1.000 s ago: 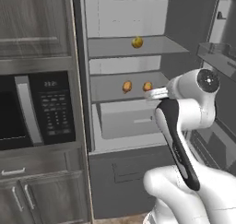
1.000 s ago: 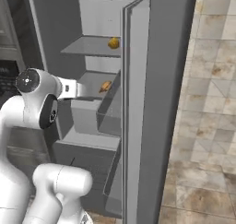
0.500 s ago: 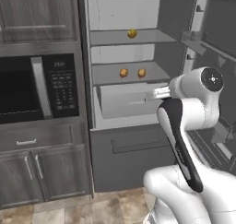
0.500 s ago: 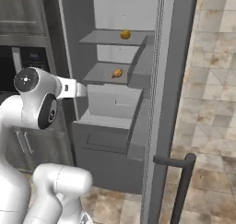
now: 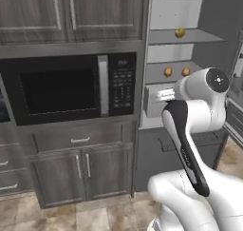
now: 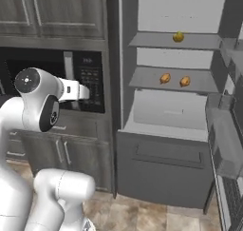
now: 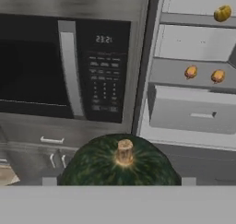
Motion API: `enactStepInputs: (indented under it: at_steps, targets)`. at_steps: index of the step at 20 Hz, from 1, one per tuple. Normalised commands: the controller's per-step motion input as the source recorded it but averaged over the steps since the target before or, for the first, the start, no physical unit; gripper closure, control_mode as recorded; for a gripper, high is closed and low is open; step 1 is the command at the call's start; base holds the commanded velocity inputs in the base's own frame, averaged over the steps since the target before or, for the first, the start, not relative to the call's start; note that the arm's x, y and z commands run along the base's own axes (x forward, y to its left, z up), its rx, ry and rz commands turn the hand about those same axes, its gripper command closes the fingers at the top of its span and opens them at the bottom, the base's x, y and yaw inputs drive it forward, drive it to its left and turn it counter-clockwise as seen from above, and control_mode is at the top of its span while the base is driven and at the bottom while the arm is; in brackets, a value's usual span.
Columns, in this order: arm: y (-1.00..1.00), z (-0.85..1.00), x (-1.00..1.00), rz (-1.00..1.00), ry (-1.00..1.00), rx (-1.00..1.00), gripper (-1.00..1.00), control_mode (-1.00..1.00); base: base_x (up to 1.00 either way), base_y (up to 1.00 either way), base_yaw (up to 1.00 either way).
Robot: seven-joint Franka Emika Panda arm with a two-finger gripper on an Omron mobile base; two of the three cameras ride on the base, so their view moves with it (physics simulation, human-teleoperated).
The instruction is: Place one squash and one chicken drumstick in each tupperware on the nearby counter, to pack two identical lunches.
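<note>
while the base faces a wall of dark cabinets with the microwave set into it, no bench with containers is anywhere in sight, so the biggest risk i see is the long carry ahead: a wide swing could clip the microwave front or the open fridge just to its right. the fridge door stands wide at the far right and could catch the arm or base on a turn. the dark green squash sits right up against the hand, stem toward the microwave, apparently gripped by the jaws, though the tips are hidden and i cannot tell for sure; round and smooth, it could roll out. in the fridge, a yellow squash rests on the upper shelf, two drumsticks on the shelf below.
</note>
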Motion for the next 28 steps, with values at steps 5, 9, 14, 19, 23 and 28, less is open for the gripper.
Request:
enactStepInputs:
  at_steps: [5, 9, 14, 19, 23, 28]
  targets:
    - [0.0, 0.0, 0.0, 0.0, 0.0, 0.0, 1.0, 1.0, -0.19, 1.0, 0.05]
    - [0.0, 0.0, 0.0, 0.0, 0.0, 0.0, 1.0, 1.0, -0.13, 1.0, 0.16]
    - [0.0, 0.0, 0.0, 0.0, 0.0, 0.0, 1.0, 1.0, 0.0, 1.0, 0.13]
    - [0.0, 0.0, 0.0, 0.0, 0.0, 0.0, 1.0, 1.0, 0.0, 1.0, 0.18]
    - [0.0, 0.0, 0.0, 0.0, 0.0, 0.0, 1.0, 1.0, 0.13, 1.0, 0.49]
    - [0.0, 0.0, 0.0, 0.0, 0.0, 0.0, 1.0, 1.0, 0.36, 0.72, 0.67]
